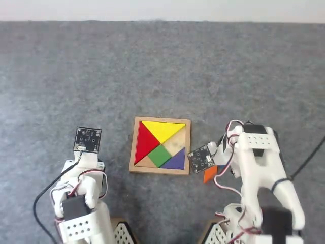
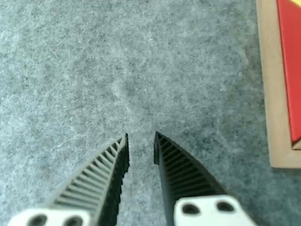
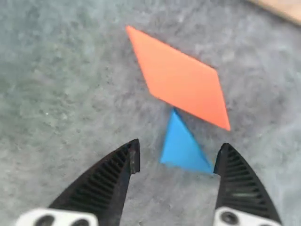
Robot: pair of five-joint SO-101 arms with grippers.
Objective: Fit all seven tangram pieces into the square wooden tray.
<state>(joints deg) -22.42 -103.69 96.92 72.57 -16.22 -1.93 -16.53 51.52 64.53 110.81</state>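
The square wooden tray (image 1: 135,152) lies at the table's middle and holds a yellow triangle (image 1: 163,130), a red triangle (image 1: 145,142), a green square (image 1: 160,155) and a purple triangle (image 1: 176,161). Bare wood shows at its right side and lower left corner. My right gripper (image 3: 179,149) is open and low over the carpet, with a small blue triangle (image 3: 182,147) between its fingers. An orange parallelogram (image 3: 181,84) lies just beyond, touching the triangle's tip; it also peeks out under the right arm (image 1: 209,174). My left gripper (image 2: 141,138) hovers over bare carpet left of the tray rim (image 2: 273,94), its tips a narrow gap apart and holding nothing.
Grey carpet covers the whole table, with wide free room behind and left of the tray. The right arm's body (image 1: 261,168) stands close to the tray's right edge. A corner of the tray (image 3: 282,7) shows past the orange piece.
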